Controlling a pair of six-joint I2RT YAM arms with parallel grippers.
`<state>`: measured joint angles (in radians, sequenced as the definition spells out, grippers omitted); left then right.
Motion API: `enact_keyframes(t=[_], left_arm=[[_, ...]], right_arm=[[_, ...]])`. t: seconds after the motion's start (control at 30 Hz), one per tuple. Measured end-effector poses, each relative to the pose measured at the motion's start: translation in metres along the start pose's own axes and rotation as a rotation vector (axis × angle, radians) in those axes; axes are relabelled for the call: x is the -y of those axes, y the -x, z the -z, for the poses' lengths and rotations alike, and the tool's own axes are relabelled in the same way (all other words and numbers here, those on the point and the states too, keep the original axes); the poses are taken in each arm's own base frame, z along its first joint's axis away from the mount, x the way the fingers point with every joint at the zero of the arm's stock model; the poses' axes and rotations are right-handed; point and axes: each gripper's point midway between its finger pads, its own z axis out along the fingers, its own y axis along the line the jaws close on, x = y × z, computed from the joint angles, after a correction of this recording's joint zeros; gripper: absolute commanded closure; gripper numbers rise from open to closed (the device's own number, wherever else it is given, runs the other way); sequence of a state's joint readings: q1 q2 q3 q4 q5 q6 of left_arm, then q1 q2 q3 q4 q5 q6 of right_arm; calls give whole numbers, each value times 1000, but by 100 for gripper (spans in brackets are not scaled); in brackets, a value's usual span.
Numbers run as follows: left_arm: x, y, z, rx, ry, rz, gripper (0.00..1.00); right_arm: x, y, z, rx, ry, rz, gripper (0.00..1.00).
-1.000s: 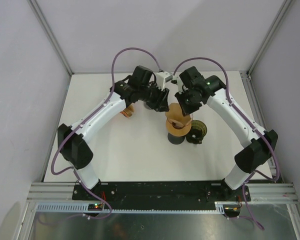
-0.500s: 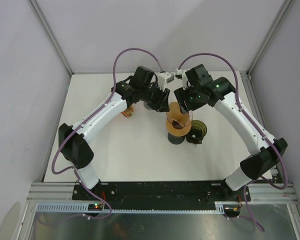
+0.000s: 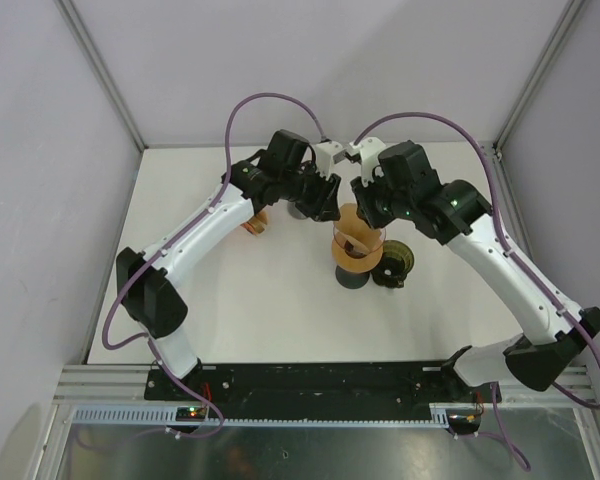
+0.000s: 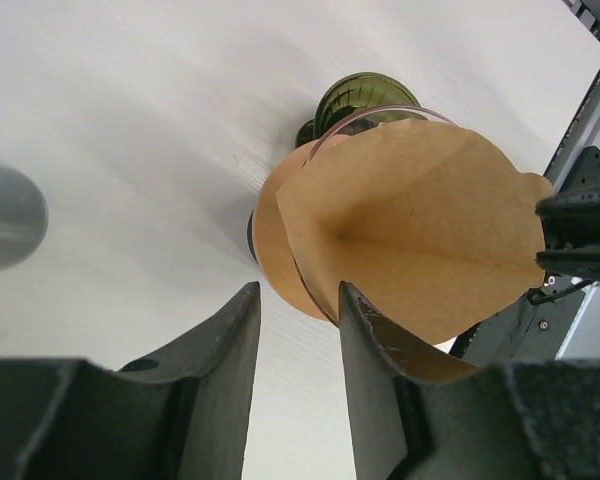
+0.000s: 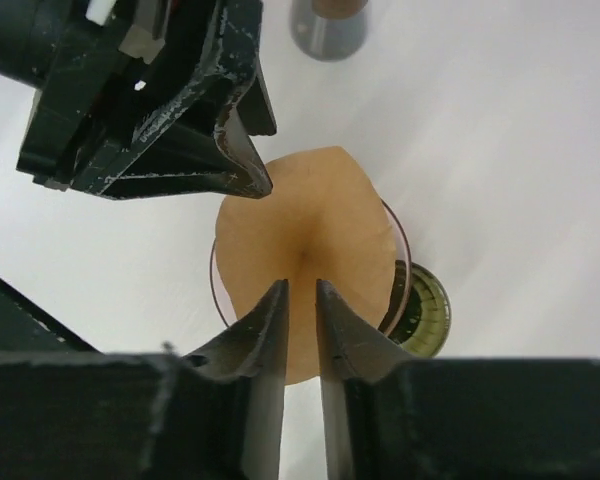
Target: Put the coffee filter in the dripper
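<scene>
Left gripper point(image 4: 298, 300) and right gripper point(image 5: 300, 290) stand parted, gripping nothing. The coffee filter point(image 4: 420, 230) stands proud of the dripper point(image 3: 350, 268) — a brushing finger could tip it out.

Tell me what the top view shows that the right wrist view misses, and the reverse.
Only top: the arms at full length, and the black base under the dripper. Only right wrist: the narrow gap between the right gripper fingertips, over the filter. Both: filter, dripper, green glass, left gripper.
</scene>
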<state>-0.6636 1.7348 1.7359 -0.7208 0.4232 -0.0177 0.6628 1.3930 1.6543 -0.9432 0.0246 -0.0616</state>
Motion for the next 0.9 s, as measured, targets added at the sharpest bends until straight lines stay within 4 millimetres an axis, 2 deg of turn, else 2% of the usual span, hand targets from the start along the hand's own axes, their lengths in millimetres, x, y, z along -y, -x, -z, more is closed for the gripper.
enact_keyframes(t=[0.07, 0.13, 0.57, 0.9], left_arm=[[0, 1, 0, 1, 2, -1, 57], [0, 1, 0, 1, 2, -1, 55], [-2, 1, 0, 2, 11, -1, 50], [-15, -8, 6, -32, 47, 22, 38]], right_arm=[[-3, 0, 1, 16, 11, 2, 97], [0, -3, -5, 10, 6, -7, 99], [-3, -59, -51, -170, 64, -48, 100], [-7, -65, -61, -178, 60, -51, 100]])
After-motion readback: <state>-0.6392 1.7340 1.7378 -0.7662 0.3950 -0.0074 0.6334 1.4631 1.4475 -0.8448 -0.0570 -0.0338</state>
